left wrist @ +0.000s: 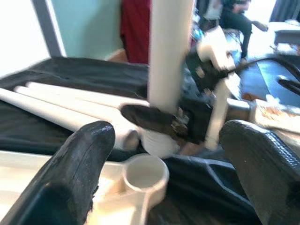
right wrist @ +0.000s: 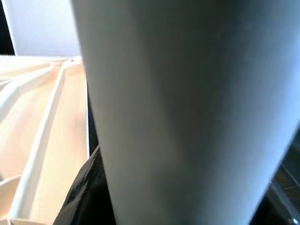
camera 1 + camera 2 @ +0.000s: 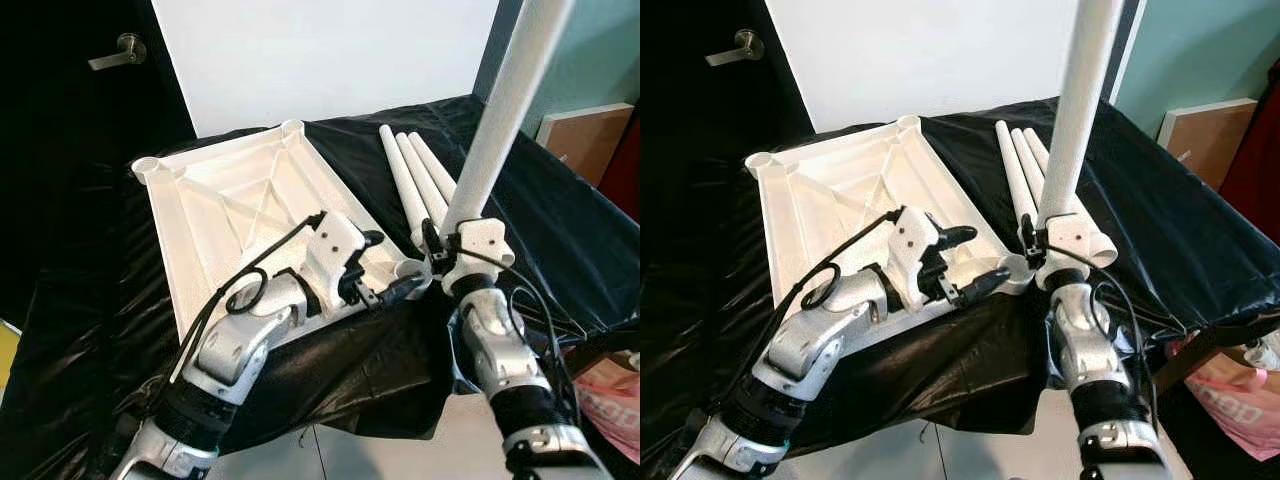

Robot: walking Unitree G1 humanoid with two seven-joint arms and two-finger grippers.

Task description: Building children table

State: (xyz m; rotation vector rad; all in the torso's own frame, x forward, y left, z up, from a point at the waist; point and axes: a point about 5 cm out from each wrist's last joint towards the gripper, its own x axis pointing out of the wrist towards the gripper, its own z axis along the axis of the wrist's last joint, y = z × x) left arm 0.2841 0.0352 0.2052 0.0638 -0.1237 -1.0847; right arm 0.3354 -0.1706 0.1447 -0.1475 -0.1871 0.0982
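white table leg held upright at the near corner socket of an upturned tabletop.
eye views: white ribbed tabletop (image 3: 240,215) lies underside up on black sheeting (image 3: 90,330), round sockets at its corners. right gripper (image 3: 442,250) pinches a plain white tube leg (image 3: 500,100), upright, slightly tilted, its foot just beside the near corner socket (image 3: 408,270). three spare legs (image 3: 415,180) lie side by side behind. left gripper (image 3: 385,265) spread, over that same corner. left wrist view: fingers (image 1: 75,173) apart, socket cup between them, leg end just above it. right wrist view: leg surface close up, matte, smooth.
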